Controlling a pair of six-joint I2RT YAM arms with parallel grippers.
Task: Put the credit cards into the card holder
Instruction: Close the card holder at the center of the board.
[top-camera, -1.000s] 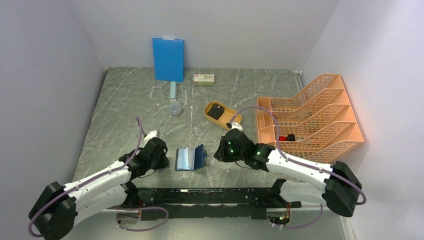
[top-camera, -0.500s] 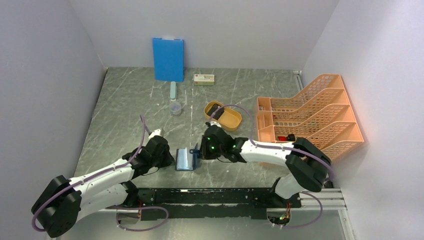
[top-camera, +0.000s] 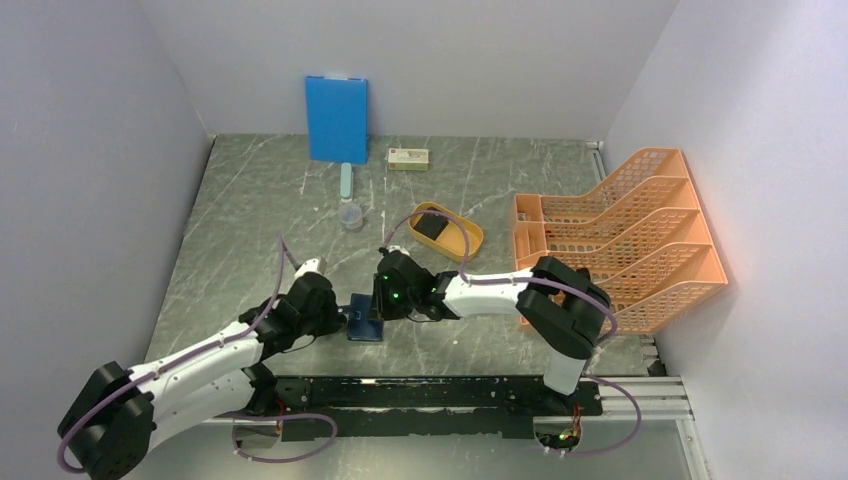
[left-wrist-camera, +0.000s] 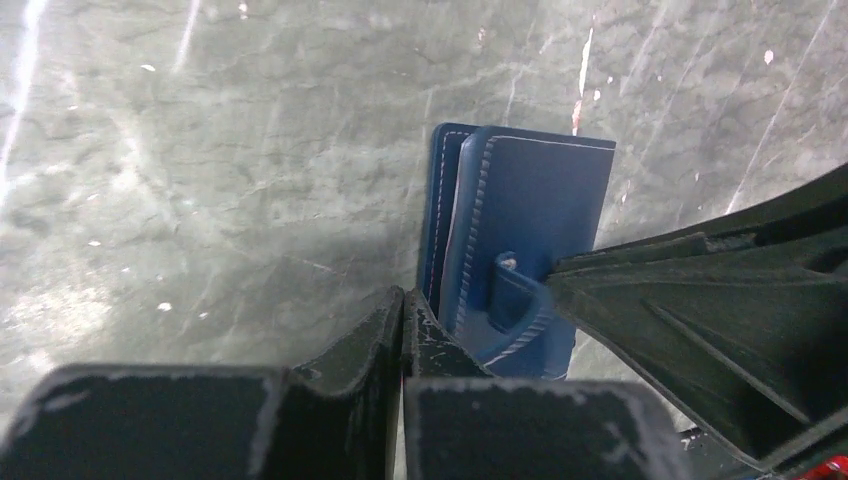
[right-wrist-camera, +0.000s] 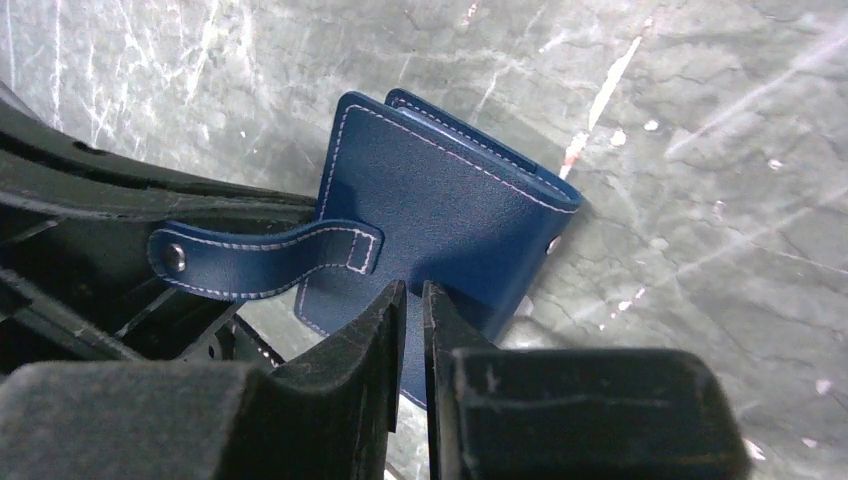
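The dark navy card holder (top-camera: 363, 323) lies folded shut on the grey table, between my two grippers. Its stitched cover (right-wrist-camera: 440, 215) faces up, and the unfastened snap tab (right-wrist-camera: 262, 258) sticks out to the left in the right wrist view. My right gripper (right-wrist-camera: 413, 292) hangs just over the cover's near edge, its jaws almost together with nothing between them. My left gripper (left-wrist-camera: 403, 302) is shut and empty, its tips at the holder's (left-wrist-camera: 530, 205) left edge. The credit cards are hidden from view.
A yellow oval tray (top-camera: 465, 240) holding a black item sits behind the right arm. An orange file rack (top-camera: 620, 235) stands at the right. At the back are a bright blue board (top-camera: 336, 118), a small box (top-camera: 408, 158), a pale stick (top-camera: 346, 180) and a clear cup (top-camera: 351, 215).
The right arm swept left over the card holder, and the holder went from lying open to folded shut. The left gripper closed and edged right to its left edge.
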